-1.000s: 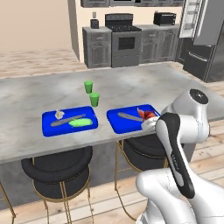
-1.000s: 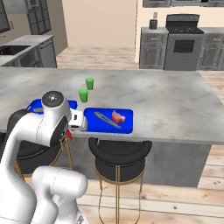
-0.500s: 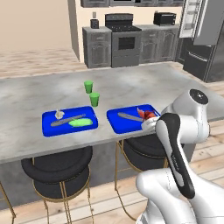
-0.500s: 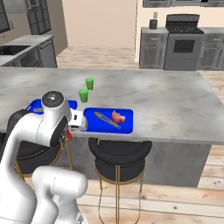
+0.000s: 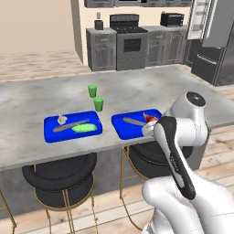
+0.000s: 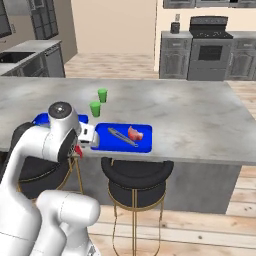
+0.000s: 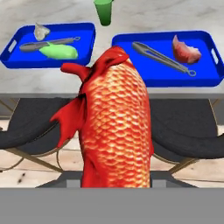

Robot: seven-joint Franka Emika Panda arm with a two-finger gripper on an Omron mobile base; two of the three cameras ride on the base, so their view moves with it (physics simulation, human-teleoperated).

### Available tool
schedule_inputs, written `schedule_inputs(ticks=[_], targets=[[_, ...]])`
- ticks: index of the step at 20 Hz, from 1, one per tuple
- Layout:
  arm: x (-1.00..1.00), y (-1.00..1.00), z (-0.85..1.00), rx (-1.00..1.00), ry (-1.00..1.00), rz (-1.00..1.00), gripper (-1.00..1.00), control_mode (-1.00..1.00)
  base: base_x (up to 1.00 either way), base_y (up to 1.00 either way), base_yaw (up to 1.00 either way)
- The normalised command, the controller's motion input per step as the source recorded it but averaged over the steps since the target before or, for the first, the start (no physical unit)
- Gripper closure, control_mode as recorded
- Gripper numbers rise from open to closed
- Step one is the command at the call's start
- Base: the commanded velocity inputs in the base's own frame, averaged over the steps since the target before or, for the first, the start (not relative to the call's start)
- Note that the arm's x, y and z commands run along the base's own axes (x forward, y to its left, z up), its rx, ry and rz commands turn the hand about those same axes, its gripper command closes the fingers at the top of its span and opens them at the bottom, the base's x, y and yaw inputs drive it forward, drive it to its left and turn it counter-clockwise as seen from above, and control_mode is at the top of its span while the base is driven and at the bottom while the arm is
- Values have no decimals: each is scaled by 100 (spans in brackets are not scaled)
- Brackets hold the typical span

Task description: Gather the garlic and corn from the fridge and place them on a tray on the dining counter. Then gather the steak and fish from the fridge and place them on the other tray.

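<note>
Gripping fish [image 7: 114, 127], we see garlic [image 7: 42, 30], corn [image 7: 58, 51], steak [image 7: 186, 50] trayed ahead (fish alone remains); gripper [image 6: 80, 150] clamped on it.

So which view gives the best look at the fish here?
The hand view: the fish stands large in the middle, red scales and fins sharp, held short of the trays. In the right base view just a small red tip pokes out beneath the gripper. In the left base view the arm covers it.
</note>
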Motion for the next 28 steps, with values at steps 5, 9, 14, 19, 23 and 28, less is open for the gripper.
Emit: schedule_inputs(ticks=[5, 9, 14, 19, 23, 28], targets=[[92, 2, 11, -1, 30, 0, 100, -100, 0, 0, 0], [80, -9, -2, 0, 31, 0, 100, -100, 0, 0, 0], [84, 0, -30, -6, 21, 4, 100, -100, 0, 0, 0], [67, 0, -46, -8, 17, 10, 100, -100, 0, 0, 0], [19, -10, -44, -1, 8, 21, 100, -100, 0, 0, 0], [46, 0, -22, 0, 0, 15, 100, -100, 0, 0, 0]])
